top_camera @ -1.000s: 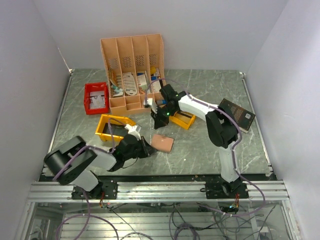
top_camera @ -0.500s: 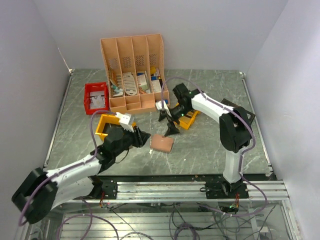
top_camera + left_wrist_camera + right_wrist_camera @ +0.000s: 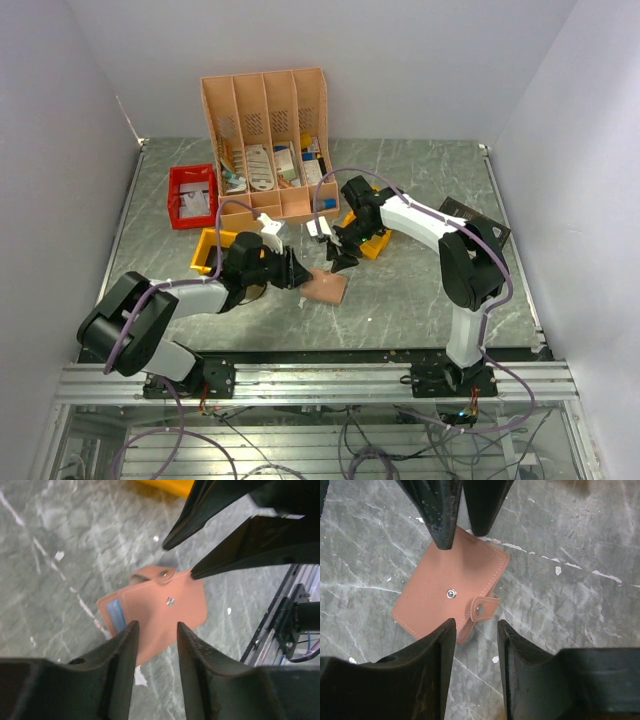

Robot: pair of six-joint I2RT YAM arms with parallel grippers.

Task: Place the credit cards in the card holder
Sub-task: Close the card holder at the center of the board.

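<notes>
The card holder (image 3: 326, 287) is a tan-brown wallet lying folded on the table, its snap strap (image 3: 481, 609) unfastened. A pale blue strip (image 3: 116, 615) shows at its open edge. My left gripper (image 3: 297, 275) hovers at the holder's left side, open with nothing between its fingers (image 3: 156, 626). From the far side my right gripper (image 3: 341, 263) hangs over the strap end, also open and empty (image 3: 476, 623). The two pairs of fingertips face each other across the card holder (image 3: 445, 597). I cannot make out the credit cards.
A peach slotted organiser (image 3: 265, 150) stands at the back with leaflets in it. A red bin (image 3: 193, 196) holding pale pieces sits to its left. One yellow tray (image 3: 210, 252) lies behind the left arm, another (image 3: 372, 240) under the right arm. A black book (image 3: 478, 228) lies at the right.
Both grippers have opened. The right gripper shifted a little to hang over the card holder. The left arm reached out, and is still moving, with its fingers at the holder's left edge.
</notes>
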